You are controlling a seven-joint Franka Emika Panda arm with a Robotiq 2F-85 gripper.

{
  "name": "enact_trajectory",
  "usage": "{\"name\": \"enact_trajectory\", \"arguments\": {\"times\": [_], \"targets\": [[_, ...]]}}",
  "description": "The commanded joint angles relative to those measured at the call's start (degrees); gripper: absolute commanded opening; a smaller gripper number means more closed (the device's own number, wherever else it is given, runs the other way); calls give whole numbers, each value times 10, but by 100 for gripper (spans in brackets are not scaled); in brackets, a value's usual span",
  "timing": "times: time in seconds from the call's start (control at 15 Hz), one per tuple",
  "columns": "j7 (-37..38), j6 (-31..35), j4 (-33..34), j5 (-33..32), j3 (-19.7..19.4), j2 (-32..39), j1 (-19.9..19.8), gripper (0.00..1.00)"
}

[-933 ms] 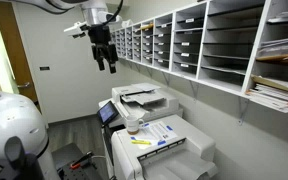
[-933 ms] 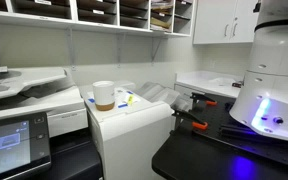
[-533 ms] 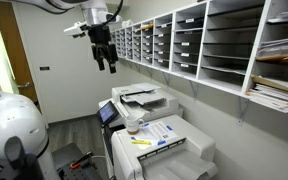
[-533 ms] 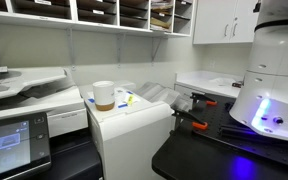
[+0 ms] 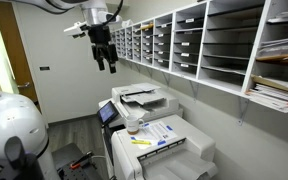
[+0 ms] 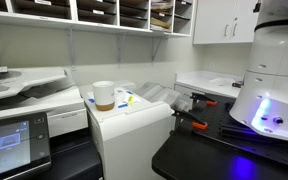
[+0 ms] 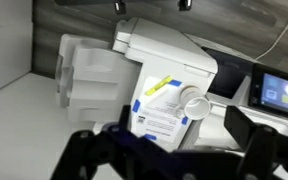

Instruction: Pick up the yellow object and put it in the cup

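Note:
The yellow object is a thin bright-yellow marker lying flat on the white printer's lid; it also shows in the wrist view and in an exterior view. The cup is pale tan and white and stands upright on the same lid, near the marker; it shows too in an exterior view and in the wrist view. My gripper hangs high in the air, far above the printers, open and empty. Its dark fingers frame the wrist view.
A second printer with a touchscreen stands beside the first. Wall mail slots run above them. A small blue item lies near the marker. The white robot base sits on a dark table.

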Motion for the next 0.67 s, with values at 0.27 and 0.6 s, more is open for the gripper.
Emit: {"name": "enact_trajectory", "arguments": {"times": [0.27,0.6], "targets": [[29,27,-5,18,-4,19,-14,100],[128,173,-34,48,-3,129,-62,100]]}}
